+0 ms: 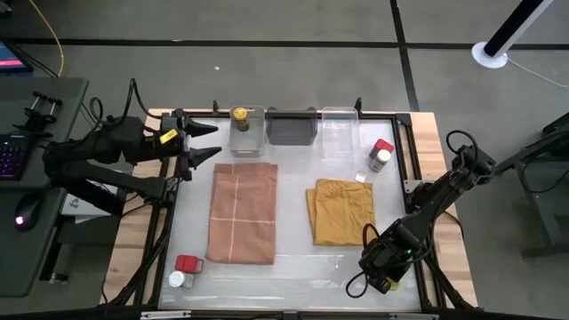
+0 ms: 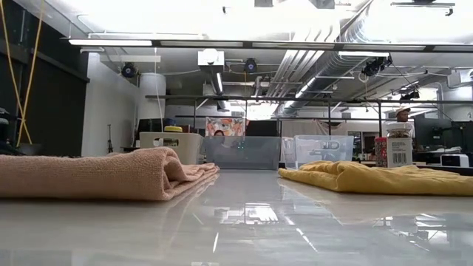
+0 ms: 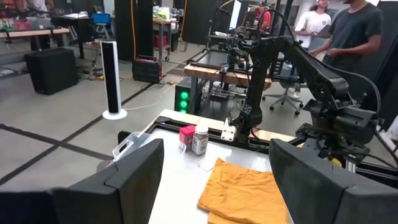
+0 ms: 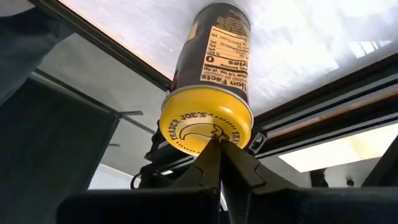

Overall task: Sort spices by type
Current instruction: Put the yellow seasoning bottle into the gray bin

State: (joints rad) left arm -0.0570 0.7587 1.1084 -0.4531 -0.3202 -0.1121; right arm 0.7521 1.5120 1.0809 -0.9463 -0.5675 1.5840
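Note:
One yellow-lidded dark jar (image 1: 240,116) stands in the far-left clear bin (image 1: 248,135). The second yellow-lidded jar (image 4: 214,62) fills the right wrist view, lid toward the camera; in the high view my right gripper (image 1: 384,267) covers it at the table's near right. A red tin (image 1: 383,146) and a shaker (image 1: 380,160) stand together at the far right. Another red tin (image 1: 188,263) and shaker (image 1: 177,279) sit at the near left. My left gripper (image 1: 203,142) is open, above the table's far-left edge. My right gripper has its shut fingertips (image 4: 217,149) against the edge of the jar's yellow lid (image 4: 205,127), on the side nearest the wrist camera. The jar's body points away from the fingers, over the white table. It is not gripped, only touched.
A folded pink cloth (image 1: 242,213) lies left of centre and a mustard cloth (image 1: 340,212) right of centre. A dark bin (image 1: 292,126) and another clear bin (image 1: 338,129) line the far edge. A black frame (image 1: 404,160) rims the table. People stand beyond the table's right side.

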